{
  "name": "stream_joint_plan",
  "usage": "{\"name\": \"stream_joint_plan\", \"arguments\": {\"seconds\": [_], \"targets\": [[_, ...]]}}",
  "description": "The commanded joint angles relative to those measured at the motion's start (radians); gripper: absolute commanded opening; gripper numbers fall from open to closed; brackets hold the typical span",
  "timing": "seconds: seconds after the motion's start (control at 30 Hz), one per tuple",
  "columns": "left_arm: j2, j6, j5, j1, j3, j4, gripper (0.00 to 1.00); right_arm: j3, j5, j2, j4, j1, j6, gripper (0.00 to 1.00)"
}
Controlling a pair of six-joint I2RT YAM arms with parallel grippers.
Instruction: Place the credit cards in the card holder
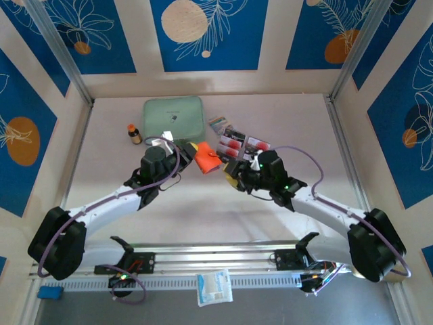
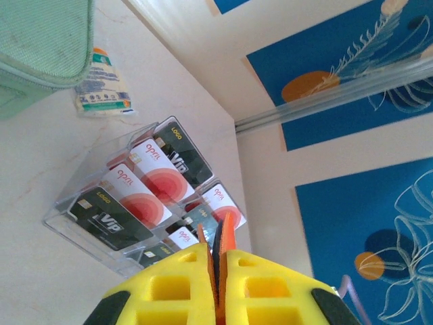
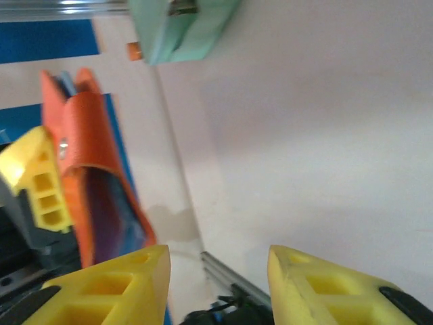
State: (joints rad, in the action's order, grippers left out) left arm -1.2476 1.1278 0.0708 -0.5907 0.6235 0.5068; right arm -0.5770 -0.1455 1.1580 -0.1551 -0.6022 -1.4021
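Early stage, by judgement: left gripper (image 2: 215, 256) clamped on the card holder (image 2: 227, 227), right gripper (image 3: 218, 257) parted and empty, with the credit cards (image 2: 152, 183) not yet inserted and lying in the clear tray (image 2: 61, 215).

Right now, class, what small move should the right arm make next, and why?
Probably move the open, empty right gripper toward the card holder: the left gripper is shut on the card holder, so working on it with the right gripper comes next.
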Motion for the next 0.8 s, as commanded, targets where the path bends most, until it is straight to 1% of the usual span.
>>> {"name": "stream_joint_plan", "arguments": {"seconds": [0.0,0.07,0.17,0.3,0.37,0.57,0.77], "targets": [[0.016,-0.170,0.054,0.009,0.048,-0.046,0.00,-0.019,0.061,-0.101,0.307,0.026,0.196,0.44],[0.019,-0.229,0.076,0.009,0.059,-0.077,0.00,-0.058,0.115,-0.135,0.425,0.031,0.280,0.44],[0.021,-0.281,0.112,0.009,0.066,-0.106,0.00,-0.141,0.163,-0.143,0.519,0.037,0.395,0.48],[0.014,-0.312,0.178,0.008,0.068,-0.105,0.00,-0.275,0.175,-0.087,0.564,0.020,0.548,0.55],[0.011,-0.313,0.194,0.008,0.067,-0.103,0.00,-0.337,0.188,-0.049,0.581,-0.001,0.599,0.57],[0.007,-0.300,0.219,0.005,0.067,-0.096,0.00,-0.468,0.223,0.080,0.597,-0.067,0.670,0.58],[0.010,-0.285,0.213,0.003,0.063,-0.103,0.00,-0.547,0.239,0.205,0.602,-0.115,0.671,0.58]]}}
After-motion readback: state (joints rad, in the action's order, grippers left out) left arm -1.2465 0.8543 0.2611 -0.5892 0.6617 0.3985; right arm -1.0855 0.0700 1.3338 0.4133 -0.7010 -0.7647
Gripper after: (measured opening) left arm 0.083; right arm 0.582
